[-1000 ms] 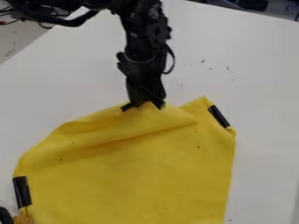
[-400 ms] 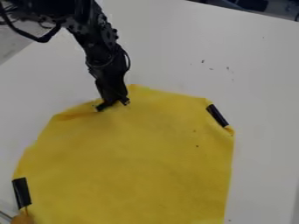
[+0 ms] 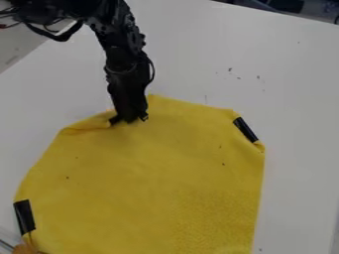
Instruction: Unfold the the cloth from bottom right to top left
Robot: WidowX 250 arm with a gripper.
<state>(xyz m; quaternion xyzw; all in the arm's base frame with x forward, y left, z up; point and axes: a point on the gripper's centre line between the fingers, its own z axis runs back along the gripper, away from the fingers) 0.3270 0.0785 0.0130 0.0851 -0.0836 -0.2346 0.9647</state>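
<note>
since the earliest frame, my gripper [image 3: 129, 120] has crossed to the left, and the broad fold that ran along the far part of the yellow cloth [image 3: 152, 173] has opened out. against the last one, i stand a little more upright over nearly the same spot. my fingertips are apart, resting at the cloth's far edge, toward its upper left; whether a bit of fabric is caught between them, i cannot tell. the cloth lies mostly flat on the white table [image 3: 291, 89], one black strip [image 3: 246, 129] by its right edge and another black strip [image 3: 25, 217] by its left.

what remains, i judge, is the small crease [image 3: 89, 126] just left of me, where the corner seems bunched. to finish well i should have a sure hold of the top layer only, then draw low and slowly toward the upper left. lifting high could drag the whole sheet; letting go early could let the corner curl back.
</note>
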